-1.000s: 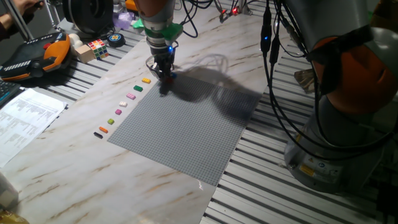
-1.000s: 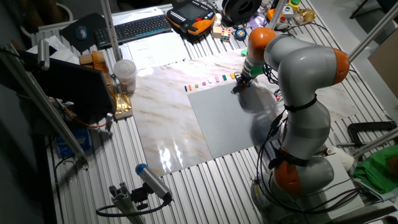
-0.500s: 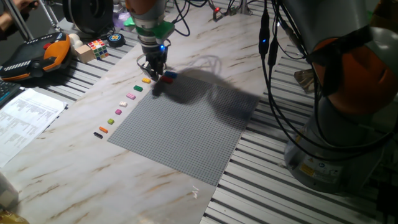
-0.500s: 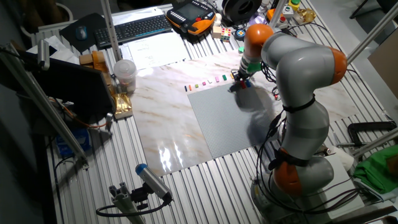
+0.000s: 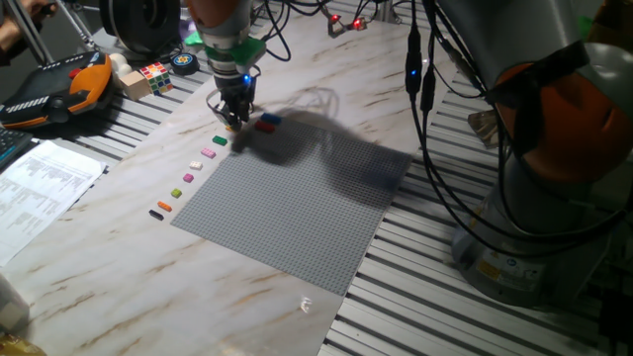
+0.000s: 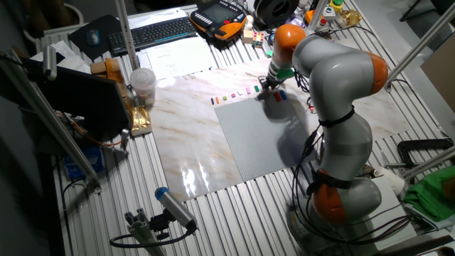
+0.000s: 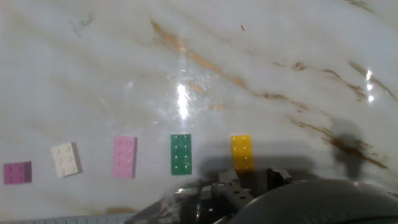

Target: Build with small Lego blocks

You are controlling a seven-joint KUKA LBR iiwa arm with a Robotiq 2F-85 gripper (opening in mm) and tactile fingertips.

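A row of small Lego blocks lies on the marble table left of the grey baseplate [image 5: 297, 198]: green [image 5: 219, 141], pink [image 5: 208, 153], white [image 5: 196, 165], purple [image 5: 188, 178], orange [image 5: 164, 206] and black [image 5: 155, 214]. A red block [image 5: 264, 126] and a blue block [image 5: 273, 119] sit on the plate's far corner. My gripper [image 5: 232, 117] hangs open just above the yellow block, which it hides in this view. In the hand view the yellow block [image 7: 242, 153] lies right ahead of my gripper [image 7: 252, 183], with green [image 7: 181, 154], pink [image 7: 124, 157], white [image 7: 66, 158] and purple [image 7: 17, 172] to its left.
A Rubik's cube [image 5: 155, 74] and an orange-and-black pendant [image 5: 59, 89] lie at the far left, with printed paper [image 5: 40, 188] nearer. Cables [image 5: 435, 148] hang over the plate's right side. The arm's base [image 5: 554, 198] stands at the right.
My gripper has moved left from the baseplate's far corner, leaving the red and blue blocks there, and now sits over the yellow block.
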